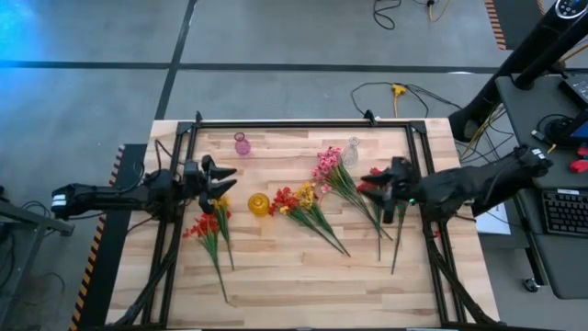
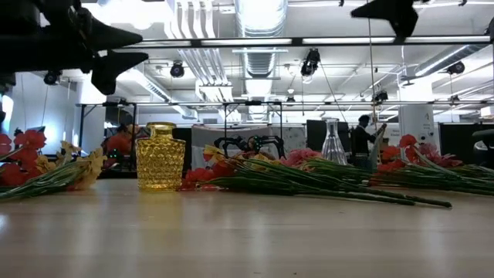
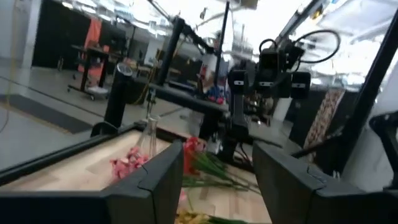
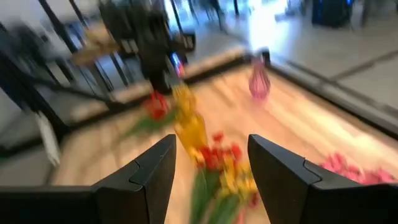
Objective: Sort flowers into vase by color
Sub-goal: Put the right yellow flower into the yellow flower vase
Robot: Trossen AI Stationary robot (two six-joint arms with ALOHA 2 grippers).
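Flowers lie flat on the wooden table (image 1: 276,267): a red and yellow bunch (image 1: 208,225) at the left, a red and yellow bunch (image 1: 299,202) in the middle, pink sprigs (image 1: 327,165) and red sprigs (image 1: 375,188) at the right. A yellow vase (image 1: 259,203), a pink vase (image 1: 242,143) and a clear vase (image 1: 350,150) stand upright. My left gripper (image 1: 223,175) hovers open above the left bunch, nothing between its fingers (image 3: 155,186). My right gripper (image 1: 375,180) hovers open above the red sprigs, its fingers (image 4: 149,174) also bare.
A black rail frame (image 1: 303,122) runs along the table's far edge and down both sides. Bare wood lies along the near edge. In the low view the yellow vase (image 2: 160,156) stands between the left and middle bunches.
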